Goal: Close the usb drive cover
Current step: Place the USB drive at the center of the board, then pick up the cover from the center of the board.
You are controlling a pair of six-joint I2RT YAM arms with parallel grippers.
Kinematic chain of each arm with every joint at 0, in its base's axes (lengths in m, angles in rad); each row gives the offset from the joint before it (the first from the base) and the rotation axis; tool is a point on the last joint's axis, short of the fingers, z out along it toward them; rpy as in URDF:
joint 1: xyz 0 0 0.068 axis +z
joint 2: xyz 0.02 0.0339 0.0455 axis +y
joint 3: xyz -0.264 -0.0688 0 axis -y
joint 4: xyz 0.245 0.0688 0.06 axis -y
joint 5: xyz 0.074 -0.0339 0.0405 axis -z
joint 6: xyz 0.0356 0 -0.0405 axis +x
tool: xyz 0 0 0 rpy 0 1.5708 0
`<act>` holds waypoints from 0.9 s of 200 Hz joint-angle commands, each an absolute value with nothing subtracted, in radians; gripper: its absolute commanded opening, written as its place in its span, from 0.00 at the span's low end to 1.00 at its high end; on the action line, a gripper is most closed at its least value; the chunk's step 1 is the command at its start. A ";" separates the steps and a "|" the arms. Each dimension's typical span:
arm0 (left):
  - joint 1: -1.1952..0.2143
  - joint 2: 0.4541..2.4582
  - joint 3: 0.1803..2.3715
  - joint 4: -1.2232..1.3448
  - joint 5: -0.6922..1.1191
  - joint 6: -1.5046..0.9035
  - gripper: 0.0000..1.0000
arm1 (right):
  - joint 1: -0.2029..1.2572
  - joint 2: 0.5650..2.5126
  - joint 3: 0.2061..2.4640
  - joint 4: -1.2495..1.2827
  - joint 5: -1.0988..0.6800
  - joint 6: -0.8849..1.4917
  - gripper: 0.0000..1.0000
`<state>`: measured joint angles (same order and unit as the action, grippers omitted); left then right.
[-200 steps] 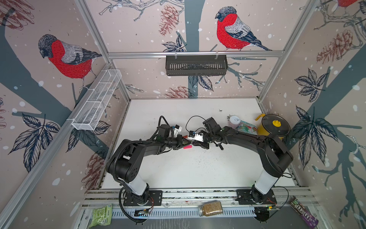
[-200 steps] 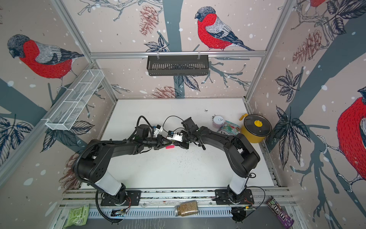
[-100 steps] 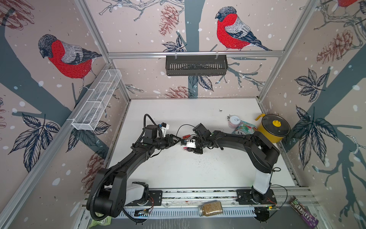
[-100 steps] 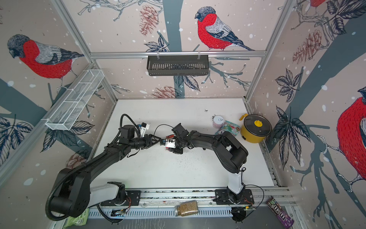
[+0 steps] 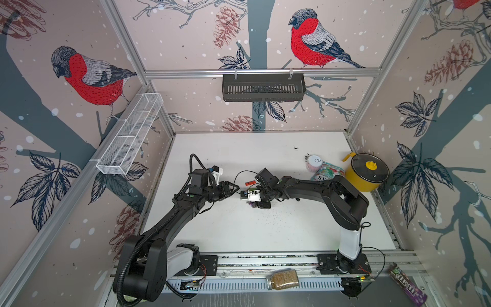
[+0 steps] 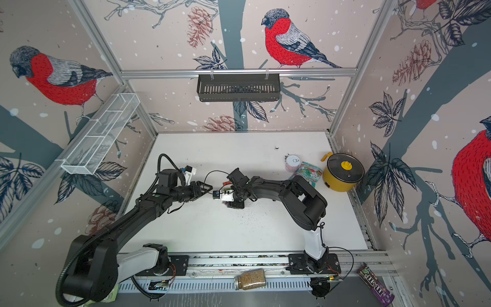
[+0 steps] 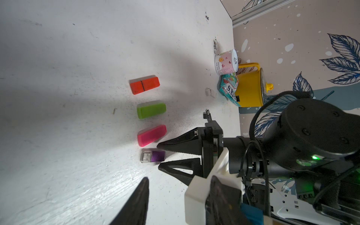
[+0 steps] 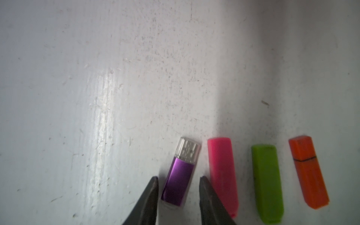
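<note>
Not much to read here: "m&m's" on the purple candy packet (image 6: 374, 285), lower right in both top views, and white "SX"-something letters on the snack bag (image 7: 229, 89).

In both top views the right arm's wrist (image 5: 268, 183) hides most of the drive row; only the orange drive (image 5: 249, 183) and what looks like a sliver of the purple drive (image 5: 250, 203) show. The right wrist view is soft, and its edge cuts off the right gripper (image 8: 178, 177) behind the fingertips. The left wrist view catches both fingers of the left gripper (image 5: 235, 188), which is too small in the top views to read its gap.
</note>
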<state>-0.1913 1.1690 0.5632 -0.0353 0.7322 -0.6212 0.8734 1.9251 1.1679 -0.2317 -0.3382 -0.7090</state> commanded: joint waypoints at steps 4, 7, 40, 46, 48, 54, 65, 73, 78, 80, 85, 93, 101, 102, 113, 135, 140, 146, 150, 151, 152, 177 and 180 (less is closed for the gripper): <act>-0.190 1.153 0.567 -0.043 0.733 -0.611 0.50 | 0.860 1.876 1.160 -0.220 -0.326 -0.697 0.39; -0.189 1.152 0.568 -0.043 0.733 -0.612 0.50 | 0.857 1.866 1.159 -0.221 -0.328 -0.694 0.39; -0.189 1.152 0.579 -0.033 0.758 -0.614 0.50 | 0.770 1.739 1.112 -0.238 -0.350 -0.669 0.40; -0.191 1.155 0.579 -0.022 0.767 -0.617 0.50 | 0.747 1.714 1.093 -0.247 -0.348 -0.671 0.41; -0.192 1.156 0.580 -0.018 0.770 -0.619 0.50 | 0.738 1.706 1.086 -0.253 -0.348 -0.672 0.41; -0.197 1.158 0.578 -0.002 0.782 -0.622 0.50 | 0.715 1.685 1.066 -0.269 -0.344 -0.678 0.41; -0.215 1.169 0.583 0.015 0.783 -0.630 0.50 | 0.665 1.650 1.030 -0.299 -0.325 -0.690 0.42; -0.239 1.180 0.588 0.031 0.779 -0.635 0.50 | 0.632 1.626 1.001 -0.321 -0.312 -0.704 0.43; -0.255 1.189 0.595 0.039 0.777 -0.639 0.50 | 0.610 1.613 0.986 -0.330 -0.305 -0.712 0.43; -0.262 1.193 0.598 0.042 0.776 -0.638 0.50 | 0.603 1.607 0.979 -0.332 -0.301 -0.717 0.43; -0.281 1.207 0.606 0.046 0.769 -0.640 0.50 | 0.583 1.592 0.961 -0.336 -0.291 -0.723 0.44; -0.313 1.228 0.622 0.055 0.759 -0.644 0.50 | 0.556 1.571 0.937 -0.337 -0.275 -0.737 0.44; -0.338 1.250 0.632 0.073 0.758 -0.651 0.50 | 0.532 1.556 0.921 -0.340 -0.267 -0.748 0.44; -0.341 1.253 0.634 0.077 0.757 -0.652 0.50 | 0.530 1.554 0.918 -0.342 -0.267 -0.748 0.44; -0.363 1.281 0.643 0.098 0.757 -0.667 0.50 | 0.508 1.546 0.904 -0.349 -0.260 -0.761 0.46; -0.382 1.316 0.654 0.128 0.759 -0.681 0.50 | 0.497 1.558 0.883 -0.351 -0.195 -0.792 0.47; -0.383 1.320 0.657 0.129 0.761 -0.682 0.50 | 0.496 1.561 0.879 -0.346 -0.181 -0.794 0.47; -0.383 1.325 0.660 0.127 0.762 -0.680 0.50 | 0.495 1.565 0.874 -0.340 -0.171 -0.796 0.48; -0.383 1.328 0.661 0.125 0.762 -0.679 0.50 | 0.494 1.567 0.871 -0.338 -0.166 -0.797 0.48; -0.383 1.327 0.661 0.125 0.762 -0.678 0.51 | 0.494 1.569 0.870 -0.337 -0.166 -0.797 0.48; -0.383 1.328 0.661 0.125 0.762 -0.678 0.51 | 0.495 1.570 0.869 -0.336 -0.166 -0.798 0.48; -0.383 1.338 0.659 0.118 0.759 -0.670 0.50 | 0.494 1.582 0.850 -0.311 -0.128 -0.793 0.48; -0.383 1.339 0.658 0.118 0.759 -0.669 0.51 | 0.496 1.582 0.848 -0.309 -0.120 -0.792 0.48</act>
